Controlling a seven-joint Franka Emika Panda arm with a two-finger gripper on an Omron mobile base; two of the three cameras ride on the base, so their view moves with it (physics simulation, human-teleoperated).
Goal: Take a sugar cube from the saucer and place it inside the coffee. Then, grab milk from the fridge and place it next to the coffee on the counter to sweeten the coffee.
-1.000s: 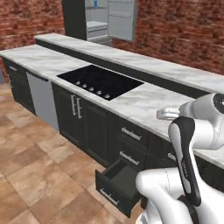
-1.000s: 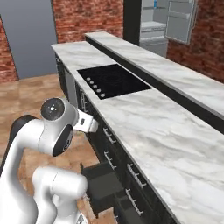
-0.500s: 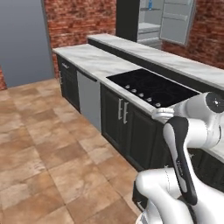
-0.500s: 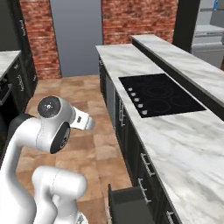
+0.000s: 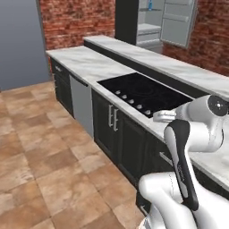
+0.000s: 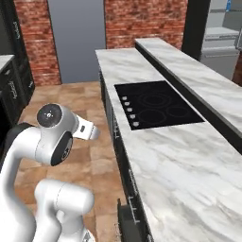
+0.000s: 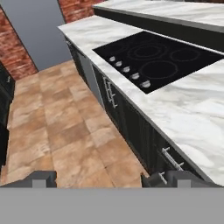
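The fridge (image 5: 147, 27) stands at the far end of the counter (image 5: 85, 62), its pale door (image 5: 179, 22) swung open. A small blue carton, the milk (image 5: 150, 4), sits on an upper shelf; it also shows as the milk (image 6: 228, 4) in the right base view. My gripper (image 7: 98, 179) is open with nothing between its fingertips (image 7: 41, 178). It hangs over the tiled floor beside the counter (image 7: 192, 113), far from the fridge (image 6: 220, 42). The sugar cube, the saucer and the coffee are out of view.
A black cooktop (image 5: 143, 91) is set into the marble. A raised ledge (image 5: 156, 60) runs behind it. Dark cabinets (image 7: 131, 122) with silver handles and a steel dishwasher front (image 5: 82, 105) line the aisle. Tiled floor (image 5: 40, 147) lies to the left, ending at a grey wall panel (image 5: 20, 40).
The whole picture has shifted, so the base has moved and turned along the counter; the fridge and cooktop now sit nearer and further right. The gripper has stayed open.
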